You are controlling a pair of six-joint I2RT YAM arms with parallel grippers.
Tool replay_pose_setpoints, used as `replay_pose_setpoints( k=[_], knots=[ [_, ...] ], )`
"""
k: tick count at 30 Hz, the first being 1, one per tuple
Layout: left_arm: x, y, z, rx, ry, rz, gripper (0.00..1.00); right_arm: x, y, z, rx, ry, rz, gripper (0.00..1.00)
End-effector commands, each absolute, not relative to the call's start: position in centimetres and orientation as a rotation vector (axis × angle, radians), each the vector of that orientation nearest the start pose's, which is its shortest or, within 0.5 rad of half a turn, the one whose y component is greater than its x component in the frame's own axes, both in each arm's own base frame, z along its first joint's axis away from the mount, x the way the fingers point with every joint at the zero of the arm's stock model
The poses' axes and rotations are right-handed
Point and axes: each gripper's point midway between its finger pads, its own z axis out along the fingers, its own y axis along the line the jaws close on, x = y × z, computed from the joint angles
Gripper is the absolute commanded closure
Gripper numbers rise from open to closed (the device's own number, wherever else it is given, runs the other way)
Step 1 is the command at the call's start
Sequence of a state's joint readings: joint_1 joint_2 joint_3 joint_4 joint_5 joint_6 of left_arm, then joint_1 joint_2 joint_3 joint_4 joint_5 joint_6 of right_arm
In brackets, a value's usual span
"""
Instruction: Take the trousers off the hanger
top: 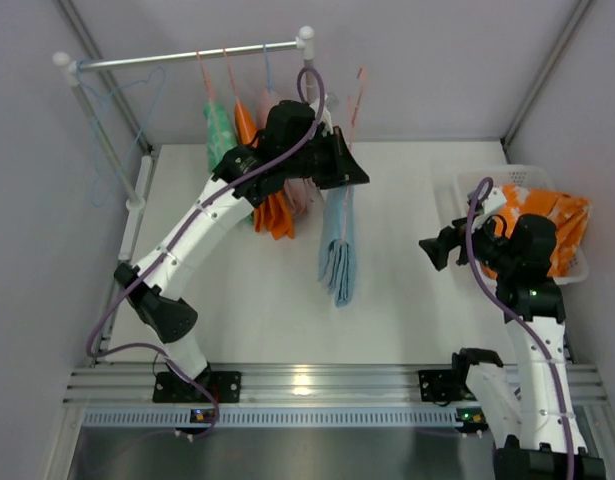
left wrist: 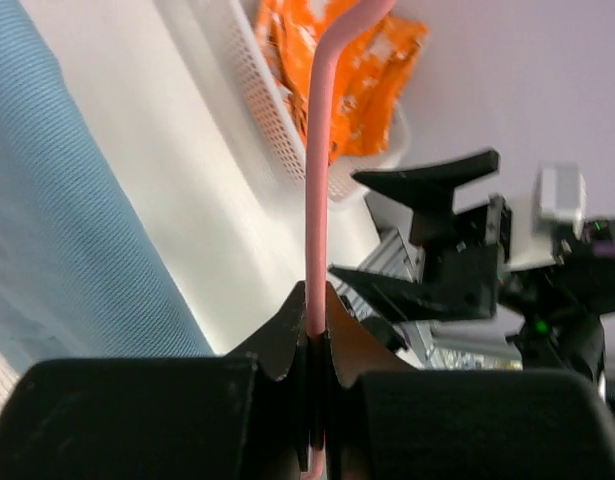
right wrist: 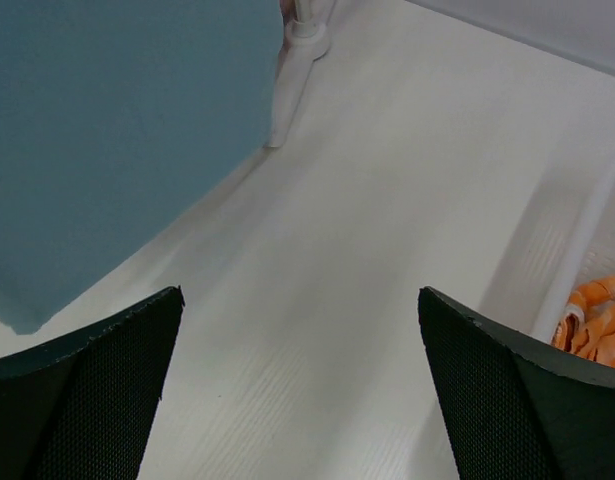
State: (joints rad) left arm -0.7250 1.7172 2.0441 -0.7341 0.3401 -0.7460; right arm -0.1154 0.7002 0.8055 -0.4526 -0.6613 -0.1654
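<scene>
The light blue trousers hang from a pink hanger, and their lower end hangs free above the table. My left gripper is shut on that hanger's wire, with the blue cloth just to its left in the left wrist view. An orange pair hangs on the rack behind my left arm. My right gripper is open and empty, well above the table to the right of the blue trousers. It also shows in the left wrist view.
A white basket at the right edge holds orange star-print trousers, also seen in the wrist views. The rack rail carries a green cloth and spare hangers. The rack's foot stands beyond the blue cloth.
</scene>
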Motion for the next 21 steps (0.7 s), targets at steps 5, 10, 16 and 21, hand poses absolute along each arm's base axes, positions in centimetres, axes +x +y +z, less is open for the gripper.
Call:
replay_pose_setpoints(
  k=[5, 10, 16, 21],
  knots=[
    [32.8, -38.8, 44.8, -0.035, 1.979, -1.334, 1.00, 24.6, 11.5, 28.4, -0.732, 1.578, 0.485, 0.00],
    [33.6, -39.6, 45.5, -0.100, 1.946, -1.394, 1.00, 22.4, 15.4, 29.5, -0.856, 1.435, 0.559, 0.01],
    [33.9, -40.3, 46.2, -0.137, 1.928, -1.455, 1.00, 20.9, 18.6, 31.5, -0.850, 1.347, 0.612, 0.01],
    [33.9, -40.6, 47.0, -0.139, 1.894, -1.491, 1.00, 20.9, 20.3, 31.4, -0.865, 1.336, 0.618, 0.00]
  ],
)
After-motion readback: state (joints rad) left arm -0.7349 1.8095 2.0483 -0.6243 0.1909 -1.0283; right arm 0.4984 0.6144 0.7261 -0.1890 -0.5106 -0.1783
